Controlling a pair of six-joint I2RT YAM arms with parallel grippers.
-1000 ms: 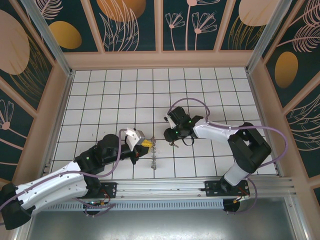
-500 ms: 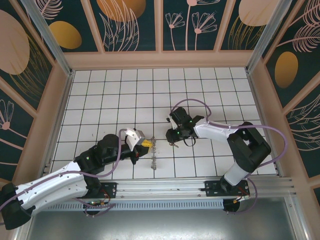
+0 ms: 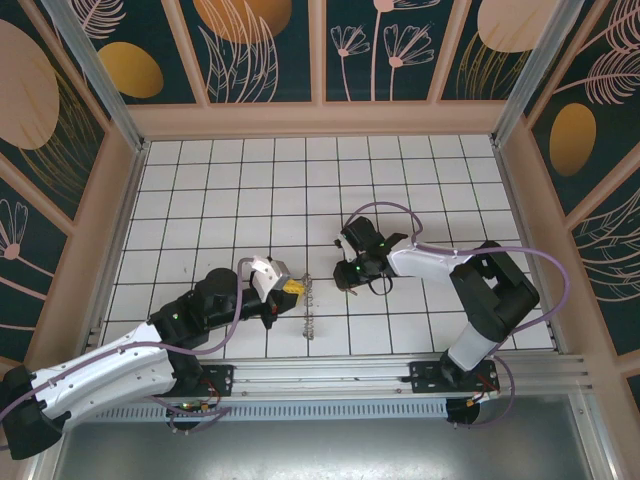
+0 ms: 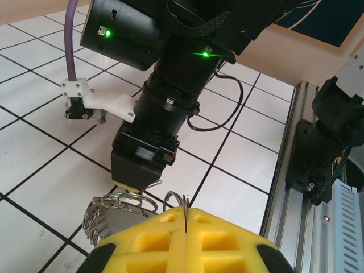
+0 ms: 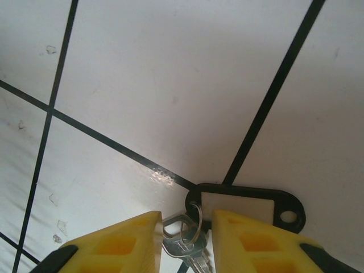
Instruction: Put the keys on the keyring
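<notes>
The keyring (image 4: 122, 203) is a cluster of grey metal loops hanging above the white tiles from my left gripper (image 4: 186, 211). Its yellow fingers are shut on one upright ring of it. From above, my left gripper (image 3: 291, 287) holds the keyring (image 3: 308, 316), which trails toward the near edge. The keys (image 5: 189, 243) are silver, on a small split ring with a black tag (image 5: 250, 207). They lie between the yellow fingers of my right gripper (image 5: 184, 230), which stands open around them, one finger against a key head. My right gripper (image 3: 346, 277) points down a tile right of the keyring.
Wooden walls with dark painted panels (image 3: 320, 60) box in the white tiled floor (image 3: 250, 190) on three sides. An aluminium rail (image 3: 330, 372) with both arm bases runs along the near edge; the rail (image 4: 284, 170) lies close on my left gripper's right.
My right gripper has shifted slightly to the right over the keys and its fingers have narrowed around them. The left arm and the keyring have not moved.
</notes>
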